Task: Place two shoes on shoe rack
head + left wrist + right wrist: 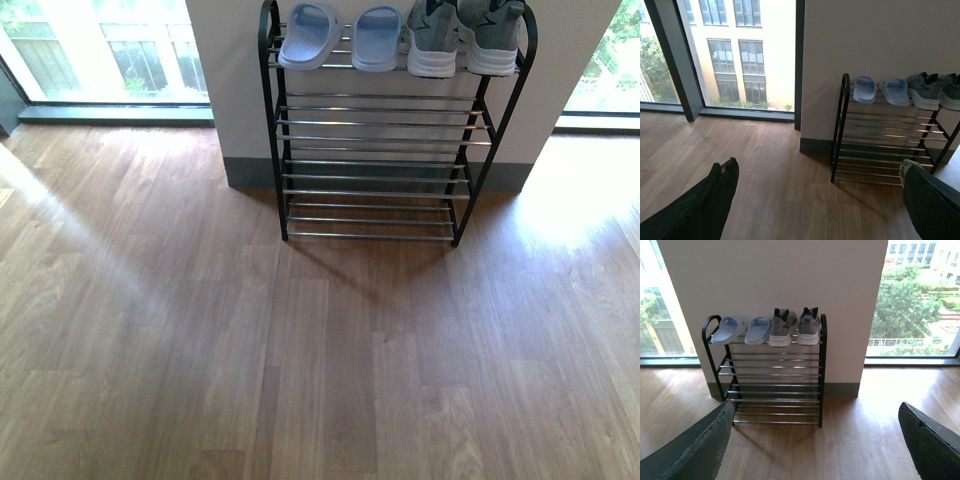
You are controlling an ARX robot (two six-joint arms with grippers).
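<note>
The black-framed shoe rack (272, 150) with chrome bars stands against a white wall. On its top tier sit two pale blue slide sandals (309, 37) (377, 38) at the left and two grey sneakers (433, 45) (490, 45) at the right. The lower tiers hold nothing. My left gripper (817, 167) is open, back from the rack (839, 135), with only floor between its fingers. My right gripper (816, 409) is open too, facing the rack (822, 370) from a distance, sandals (729, 329) and sneakers (781, 327) in sight. Neither arm shows in the front view.
Wooden floor (320, 360) stretches in front of the rack. A white wall pillar (230, 90) with a grey skirting stands behind it. Tall windows (100, 50) (610, 60) flank the pillar, with a dark window frame (799, 60) beside it.
</note>
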